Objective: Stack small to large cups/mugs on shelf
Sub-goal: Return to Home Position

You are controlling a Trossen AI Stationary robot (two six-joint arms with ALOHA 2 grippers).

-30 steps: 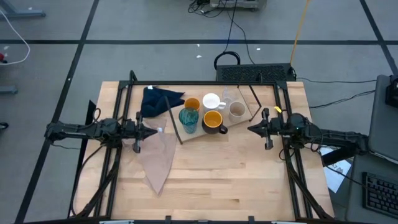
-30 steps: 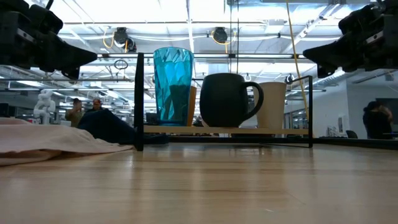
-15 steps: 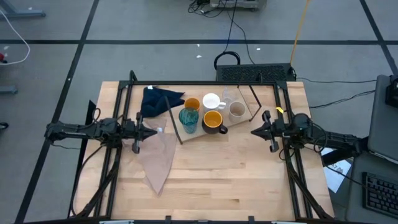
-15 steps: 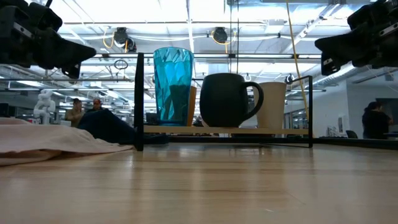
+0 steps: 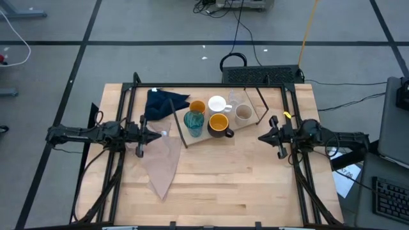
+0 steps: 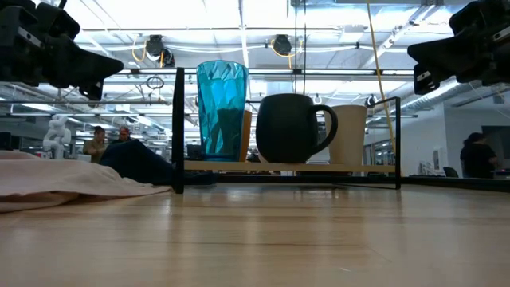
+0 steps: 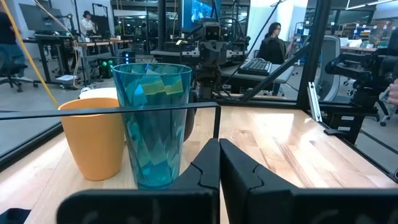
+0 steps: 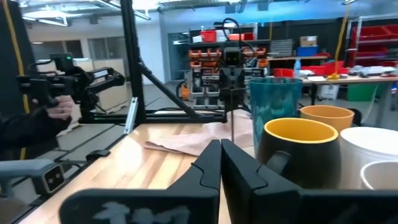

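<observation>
The shelf, a light-wood board with a black rod frame, lies at the table's middle and carries all the cups upright. The teal tumbler and the dark mug with orange inside stand at its near side. The small orange cup, white mug, clear cup and grey-beige cup stand behind and to the right. My left gripper hovers shut to the left of the shelf, facing the tumbler. My right gripper hovers shut to the right, facing the dark mug.
A dark blue cloth lies bunched at the shelf's far left corner. A pinkish-beige cloth stretches from under my left gripper toward the near edge. Black frame rods run along the table's left, far and right sides. People stand in the room beyond.
My right gripper has drawn back a little from the shelf toward the table's near edge, staying shut. The cups and the shelf have not moved.
</observation>
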